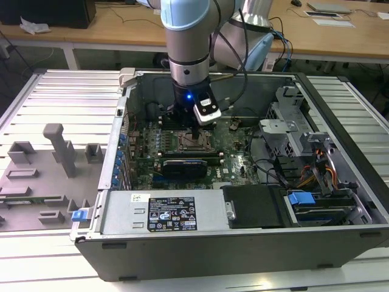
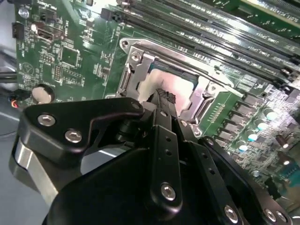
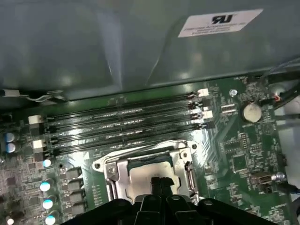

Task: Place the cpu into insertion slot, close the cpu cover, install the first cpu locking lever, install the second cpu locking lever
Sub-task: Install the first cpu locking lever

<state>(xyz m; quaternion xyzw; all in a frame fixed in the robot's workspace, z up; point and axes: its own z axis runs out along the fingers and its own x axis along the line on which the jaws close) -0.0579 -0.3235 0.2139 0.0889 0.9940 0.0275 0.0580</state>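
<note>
Your gripper (image 2: pixel 161 96) is down over the insertion slot (image 3: pixel 150 171), fingers together, tips pressed on or just above the cpu (image 3: pixel 146 174). I can't tell if they actually touch it. The cpu looks already seated in the slot: pale top showing inside the metal frame in both wrist views. The cpu cover (image 2: pixel 140 65) appears folded down around the chip, framing it, though whether it's fully flat isn't clear.

In the exterior view the arm (image 1: pixel 189 48) stands upright over the motherboard (image 1: pixel 231 164), socket (image 1: pixel 193 141) roughly at 6 o'clock of the wrist, inside the open computer case (image 1: pixel 243 237). The dark memory slots (image 3: pixel 122 119) sit at 12 o'clock of the socket in the first wrist view; coin battery (image 3: pixel 252 111) at 2 o'clock.

My read: you're on the cover-closing or lever stage. To do it well:
- press straight down, centred on the frame, not on a chip edge
- keep fingertips closed so they act as one pusher
- go slow; a tilted cover can catch the rim
- stay off the memory slots
</note>
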